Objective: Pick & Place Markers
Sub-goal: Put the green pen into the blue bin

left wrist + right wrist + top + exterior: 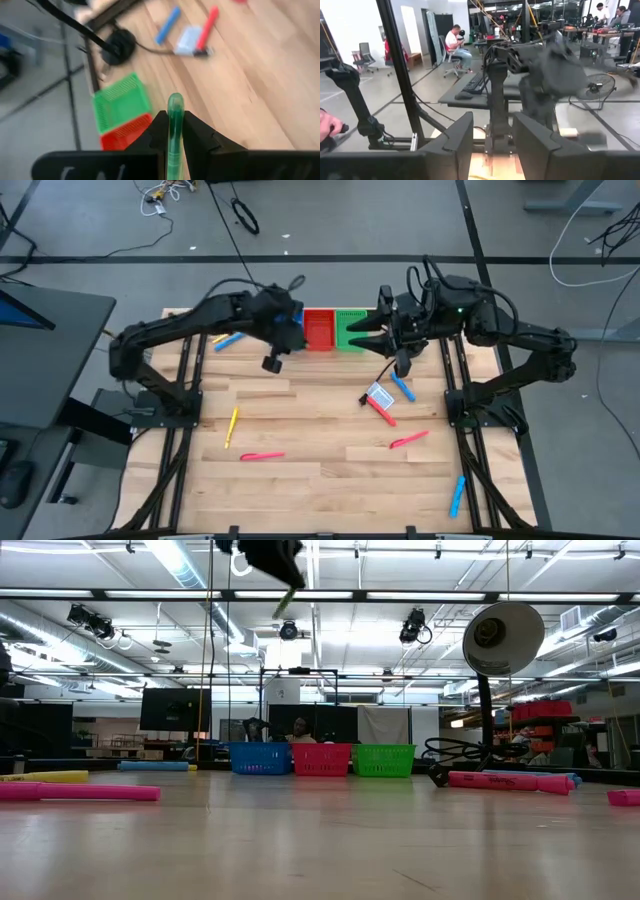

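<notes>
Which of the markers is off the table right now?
The green marker, pinched between the left gripper fingers; every other marker lies flat on the wooden table.

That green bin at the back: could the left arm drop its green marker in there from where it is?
Probably yes. The left gripper, shut on the green marker, hangs high near the red bin, with the green bin just beyond. Nothing shows between them, though the right gripper crowds that bin.
</notes>
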`<action>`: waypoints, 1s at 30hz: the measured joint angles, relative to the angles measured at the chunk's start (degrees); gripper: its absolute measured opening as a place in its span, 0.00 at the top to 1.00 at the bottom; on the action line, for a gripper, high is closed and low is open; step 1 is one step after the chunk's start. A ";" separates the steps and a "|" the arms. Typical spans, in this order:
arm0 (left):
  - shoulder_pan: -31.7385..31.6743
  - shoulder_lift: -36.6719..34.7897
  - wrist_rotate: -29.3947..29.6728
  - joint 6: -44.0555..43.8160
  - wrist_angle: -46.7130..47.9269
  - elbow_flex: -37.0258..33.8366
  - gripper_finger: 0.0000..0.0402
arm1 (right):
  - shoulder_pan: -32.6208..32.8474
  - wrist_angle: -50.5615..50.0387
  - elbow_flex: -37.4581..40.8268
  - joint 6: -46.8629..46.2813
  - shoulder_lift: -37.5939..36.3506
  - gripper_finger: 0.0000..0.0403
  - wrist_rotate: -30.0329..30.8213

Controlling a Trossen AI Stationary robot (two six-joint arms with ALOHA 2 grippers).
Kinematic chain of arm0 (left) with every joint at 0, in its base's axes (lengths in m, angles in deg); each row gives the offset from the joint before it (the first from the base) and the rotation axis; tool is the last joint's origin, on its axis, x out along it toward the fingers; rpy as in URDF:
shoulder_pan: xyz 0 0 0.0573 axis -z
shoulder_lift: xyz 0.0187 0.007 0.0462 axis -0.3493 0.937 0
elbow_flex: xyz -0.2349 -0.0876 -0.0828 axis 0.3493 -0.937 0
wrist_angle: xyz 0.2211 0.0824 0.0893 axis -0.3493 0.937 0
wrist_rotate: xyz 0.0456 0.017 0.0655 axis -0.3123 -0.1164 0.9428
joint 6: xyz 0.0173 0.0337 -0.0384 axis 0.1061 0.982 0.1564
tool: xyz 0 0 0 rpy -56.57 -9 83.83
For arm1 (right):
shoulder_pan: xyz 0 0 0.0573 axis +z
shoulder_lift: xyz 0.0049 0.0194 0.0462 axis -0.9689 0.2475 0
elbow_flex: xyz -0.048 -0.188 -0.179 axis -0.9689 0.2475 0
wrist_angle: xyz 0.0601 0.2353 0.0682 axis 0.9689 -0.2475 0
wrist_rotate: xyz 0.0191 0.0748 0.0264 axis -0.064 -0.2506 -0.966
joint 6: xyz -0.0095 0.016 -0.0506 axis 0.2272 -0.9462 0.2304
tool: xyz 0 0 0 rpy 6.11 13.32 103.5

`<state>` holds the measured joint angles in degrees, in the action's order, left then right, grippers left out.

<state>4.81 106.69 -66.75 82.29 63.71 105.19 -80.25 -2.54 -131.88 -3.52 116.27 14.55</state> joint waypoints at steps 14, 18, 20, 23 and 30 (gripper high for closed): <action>-1.10 11.25 -4.48 13.88 8.00 -0.02 0.91 | 0.00 -1.22 0.02 5.89 0.02 0.65 0.02; -3.07 13.50 -1.65 20.82 8.79 -0.02 0.91 | 0.02 -1.22 0.02 7.31 0.02 0.65 1.86; -4.61 14.49 -0.59 24.63 8.37 -0.02 0.91 | 0.02 -1.22 0.02 7.92 0.02 0.65 2.95; -7.34 16.08 1.14 29.77 8.37 -0.02 0.91 | 0.02 -1.00 0.02 8.85 0.02 0.65 3.82; -13.07 20.55 7.14 41.04 8.39 -0.02 0.91 | 0.02 -1.07 0.02 9.78 0.02 0.65 6.06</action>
<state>-8.26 127.24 -59.61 123.33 72.11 105.17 -80.23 -3.61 -131.86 6.26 116.29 20.61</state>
